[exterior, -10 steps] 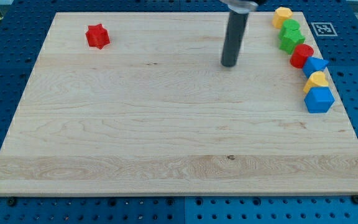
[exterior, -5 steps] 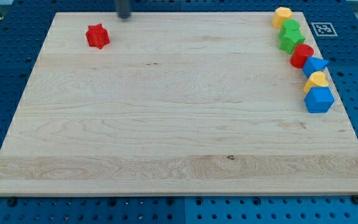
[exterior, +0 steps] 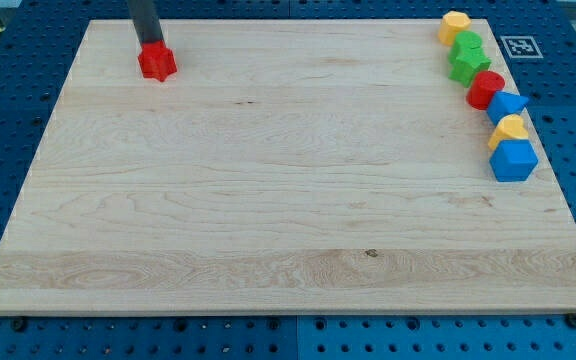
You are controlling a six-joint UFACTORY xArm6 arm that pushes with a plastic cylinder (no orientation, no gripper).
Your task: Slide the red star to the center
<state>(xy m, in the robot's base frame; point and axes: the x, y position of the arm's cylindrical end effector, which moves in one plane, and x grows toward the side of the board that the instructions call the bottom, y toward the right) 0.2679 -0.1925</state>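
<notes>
At the view's top left corner of the wooden bench (exterior: pixel 268 200), my tip (exterior: pixel 149 44) stands at the upper edge of the red star (exterior: pixel 156 62), touching it or just short of touching; the dark rod rises from there out of the top of the view. There is no claw on this arm, only the rod, so nothing is held and no opening can be stated. The red star lies directly below my tip toward the view's bottom, near the bench's top-left corner and well apart from the bench's middle, which lies down and to the right of my tip. Far to the right of my tip, along the bench's right edge, a column of blocks runs downward: a yellow block (exterior: pixel 455 24) at the top, two green blocks (exterior: pixel 467 57) touching one another just beneath it, a red round block (exterior: pixel 486 89), a blue block (exterior: pixel 509 104) just beside that, a second yellow block (exterior: pixel 510 128), and a blue cube-like block (exterior: pixel 514 160) lowest. A black-and-white marker tag (exterior: pixel 516 46) sits on the blue perforated surface (exterior: pixel 8 120) beyond the bench's top-right corner.
</notes>
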